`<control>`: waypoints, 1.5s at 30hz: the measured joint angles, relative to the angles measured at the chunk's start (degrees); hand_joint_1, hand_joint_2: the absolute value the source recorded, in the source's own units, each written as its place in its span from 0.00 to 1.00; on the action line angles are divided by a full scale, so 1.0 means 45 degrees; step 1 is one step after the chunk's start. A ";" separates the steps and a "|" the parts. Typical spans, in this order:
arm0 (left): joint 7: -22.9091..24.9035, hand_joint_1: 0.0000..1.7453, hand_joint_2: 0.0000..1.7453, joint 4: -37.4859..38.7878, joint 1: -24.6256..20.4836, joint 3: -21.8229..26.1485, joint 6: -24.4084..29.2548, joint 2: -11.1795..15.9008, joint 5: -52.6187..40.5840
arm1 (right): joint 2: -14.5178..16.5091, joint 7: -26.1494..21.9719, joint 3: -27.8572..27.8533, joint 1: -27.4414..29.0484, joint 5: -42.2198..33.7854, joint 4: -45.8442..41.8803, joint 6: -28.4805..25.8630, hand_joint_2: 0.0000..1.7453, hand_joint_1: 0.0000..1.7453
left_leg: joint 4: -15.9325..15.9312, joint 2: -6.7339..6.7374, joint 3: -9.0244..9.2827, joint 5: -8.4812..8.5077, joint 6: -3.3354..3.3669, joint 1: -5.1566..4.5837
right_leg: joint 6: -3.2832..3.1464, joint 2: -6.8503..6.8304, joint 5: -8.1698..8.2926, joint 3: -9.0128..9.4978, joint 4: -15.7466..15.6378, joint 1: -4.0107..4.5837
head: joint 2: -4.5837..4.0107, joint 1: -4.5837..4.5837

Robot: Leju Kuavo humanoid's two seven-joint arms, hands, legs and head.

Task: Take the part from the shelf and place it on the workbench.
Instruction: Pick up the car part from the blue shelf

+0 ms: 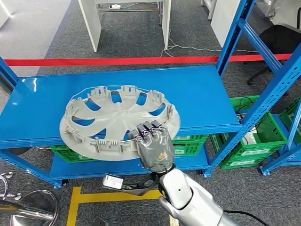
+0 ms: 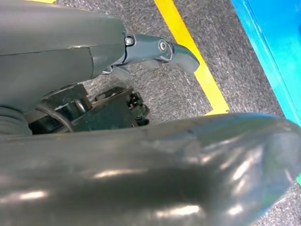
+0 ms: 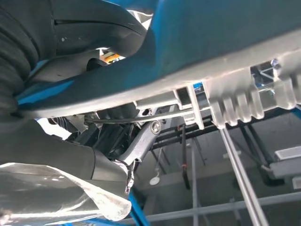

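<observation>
A grey wheel cover (image 1: 117,118) lies inside-up on the blue shelf (image 1: 202,94), its near edge sticking out past the shelf's front. My right hand (image 1: 155,147) grips that near rim, fingers curled over the edge. In the right wrist view the ribbed rim (image 3: 234,101) runs across the picture, with a dark finger (image 3: 142,141) under it. My left hand (image 2: 142,160) hangs over the floor, holding nothing, one finger (image 2: 170,49) stretched out straight.
Blue shelf uprights (image 1: 273,89) rise at the right. Green crates (image 1: 259,141) stand under and beside the shelf. A red tape line (image 1: 106,61) and white table legs (image 1: 90,23) lie beyond. Yellow floor marking (image 1: 74,200) sits below the shelf front.
</observation>
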 joint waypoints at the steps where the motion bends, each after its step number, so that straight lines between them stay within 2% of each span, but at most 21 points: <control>1: 0.0000 0.00 0.00 0.0022 -0.0041 -0.0070 0.0030 0.0002 0.0027 | -0.0030 -0.0037 -0.0007 0.0049 -0.0001 -0.0160 0.0001 1.00 1.00 | 0.0001 0.0000 0.0000 0.0000 0.0000 0.0000 | 0.0000 0.0000 0.0000 0.0000 0.0000 -0.0001 | 0.0001 0.0001; 10: -0.0130 0.00 0.00 0.0236 -0.0316 -0.0536 0.0061 0.0010 0.0284 | -0.0077 -0.0912 -0.0197 0.0423 0.0001 -0.1054 0.0002 1.00 1.00 | 0.0003 0.0000 -0.0001 0.0000 0.0000 0.0001 | 0.0000 0.0000 0.0000 -0.0002 0.0000 0.0001 | 0.0001 0.0000; 20: -0.0068 0.00 0.00 0.0431 -0.0514 -0.0897 0.0476 0.0024 0.0130 | -0.0136 -0.0834 -0.0313 0.0444 0.0001 -0.1442 0.0002 1.00 1.00 | 0.0095 -0.0001 -0.0047 -0.0019 0.0029 -0.0025 | 0.0053 -0.0001 0.0039 -0.0010 -0.0018 -0.0045 | 0.0001 -0.0002; 24: -0.0040 0.00 0.00 0.0505 -0.0632 -0.1124 0.0724 0.0079 0.0069 | -0.0145 -0.0705 -0.0313 0.0395 0.0001 -0.1597 0.0002 1.00 1.00 | 0.0203 -0.0002 -0.0116 -0.0022 0.0140 -0.0052 | 0.0170 0.0004 0.0111 -0.0014 -0.0049 -0.0073 | 0.0001 -0.0006; 26: -0.0034 0.00 0.00 0.0522 -0.0683 -0.1191 0.0763 0.0104 0.0070 | -0.0153 -0.0663 -0.0313 0.0361 0.0001 -0.1652 0.0002 1.00 1.00 | 0.0108 0.0030 -0.0116 0.0107 0.0294 -0.0033 | 0.0277 0.0009 0.0116 -0.0048 -0.0070 -0.0074 | 0.0001 0.0001; 27: -0.0030 0.00 0.00 0.0530 -0.0714 -0.1208 0.0768 0.0107 0.0073 | -0.0166 -0.0642 -0.0313 0.0336 0.0001 -0.1674 0.0002 1.00 1.00 | 0.0023 0.0060 -0.0113 0.0189 0.0381 -0.0008 | 0.0295 0.0003 -0.0047 -0.0136 0.0071 -0.0061 | 0.0001 0.0008; 28: -0.0022 0.00 0.00 0.0540 -0.0743 -0.1223 0.0770 0.0107 0.0079 | -0.0188 -0.0627 -0.0313 0.0305 0.0001 -0.1692 0.0002 1.00 1.00 | -0.0057 0.0092 -0.0122 0.0270 0.0466 0.0016 | 0.0288 -0.0002 -0.0358 -0.0326 0.0472 -0.0039 | 0.0001 0.0019; 30: -0.0007 0.00 0.00 0.0568 -0.0777 -0.1253 0.0769 0.0108 0.0092 | -0.0245 -0.0612 -0.0312 0.0269 0.0004 -0.1712 0.0002 1.00 1.00 | -0.0088 0.0138 -0.0190 0.0349 0.0560 0.0012 | 0.0249 -0.0014 -0.1219 -0.0974 0.1998 0.0012 | 0.0001 0.0023; 31: -0.0001 0.00 0.00 0.0584 -0.0783 -0.1269 0.0768 0.0107 0.0099 | -0.0279 -0.0607 -0.0311 0.0266 0.0005 -0.1714 0.0004 1.00 1.00 | -0.0066 0.0149 -0.0234 0.0365 0.0576 -0.0011 | 0.0241 -0.0013 -0.1528 -0.1310 0.2817 0.0034 | 0.0001 0.0018; 32: 0.0000 0.00 0.00 0.0599 -0.0788 -0.1291 0.0765 0.0107 0.0104 | -0.0315 -0.0601 -0.0310 0.0272 0.0005 -0.1714 0.0005 1.00 1.00 | -0.0037 0.0157 -0.0273 0.0374 0.0580 -0.0034 | 0.0231 -0.0015 -0.1624 -0.1513 0.3335 0.0052 | 0.0001 0.0016; 33: -0.0001 0.00 0.00 0.0611 -0.0795 -0.1321 0.0757 0.0107 0.0113 | -0.0352 -0.0589 -0.0308 0.0274 0.0004 -0.1715 0.0006 1.00 1.00 | 0.0003 0.0160 -0.0310 0.0378 0.0576 -0.0051 | 0.0206 -0.0015 -0.1466 -0.1497 0.3388 0.0067 | 0.0001 0.0017; 34: -0.0001 0.00 0.00 0.0622 -0.0808 -0.1355 0.0748 0.0106 0.0129 | -0.0387 -0.0576 -0.0308 0.0270 0.0002 -0.1720 0.0007 1.00 1.00 | 0.0054 0.0155 -0.0341 0.0376 0.0569 -0.0062 | 0.0166 -0.0016 -0.1089 -0.1237 0.2924 0.0079 | 0.0001 0.0017; 36: -0.0002 0.00 0.00 0.0644 -0.0845 -0.1425 0.0729 0.0099 0.0161 | -0.0443 -0.0559 -0.0308 0.0242 0.0001 -0.1734 0.0007 1.00 1.00 | 0.0157 0.0140 -0.0410 0.0365 0.0517 -0.0078 | 0.0048 -0.0004 -0.0370 -0.0353 0.1299 0.0115 | 0.0001 0.0014; 37: -0.0002 0.00 0.00 0.0656 -0.0870 -0.1449 0.0724 0.0096 0.0175 | -0.0461 -0.0556 -0.0308 0.0220 0.0001 -0.1754 0.0007 1.00 1.00 | 0.0198 0.0133 -0.0465 0.0380 0.0452 -0.0086 | -0.0013 0.0009 -0.0193 -0.0015 0.0670 0.0145 | 0.0001 0.0017; 38: -0.0004 0.00 0.00 0.0669 -0.0893 -0.1464 0.0719 0.0093 0.0179 | -0.0477 -0.0556 -0.0308 0.0200 0.0002 -0.1776 0.0007 1.00 1.00 | 0.0234 0.0130 -0.0522 0.0413 0.0369 -0.0089 | -0.0061 0.0024 -0.0161 0.0161 0.0319 0.0177 | 0.0001 0.0012; 41: -0.0005 0.00 0.00 0.0703 -0.0934 -0.1485 0.0708 0.0101 0.0182 | -0.0505 -0.0547 -0.0308 0.0168 0.0004 -0.1834 0.0007 1.00 1.00 | 0.0275 0.0115 -0.0675 0.0522 0.0102 -0.0066 | -0.0244 0.0014 -0.0097 0.0112 0.0123 0.0197 | 0.0001 0.0009; 42: -0.0007 0.00 0.00 0.0714 -0.0940 -0.1487 0.0704 0.0107 0.0186 | -0.0508 -0.0525 -0.0307 0.0160 0.0002 -0.1840 0.0007 1.00 1.00 | 0.0377 0.0128 -0.0749 0.0387 0.0024 -0.0058 | -0.0343 -0.0016 -0.0031 0.0065 0.0075 0.0172 | 0.0001 -0.0005; 43: -0.0015 0.00 0.00 0.0729 -0.0951 -0.1490 0.0701 0.0114 0.0192 | -0.0509 -0.0499 -0.0306 0.0147 0.0001 -0.1846 0.0007 1.00 1.00 | 0.0690 0.0146 -0.0882 0.0081 -0.0051 -0.0045 | -0.0440 -0.0054 0.0059 0.0004 0.0030 0.0140 | 0.0001 -0.0037; 45: -0.0032 0.00 0.00 0.0775 -0.0996 -0.1495 0.0698 0.0115 0.0203 | -0.0511 -0.0471 -0.0304 0.0133 0.0004 -0.1865 0.0007 1.00 1.00 | 0.2042 0.0203 -0.1354 -0.0899 -0.0206 0.0022 | -0.0555 -0.0125 0.0214 -0.0167 0.0015 0.0134 | 0.0001 -0.0099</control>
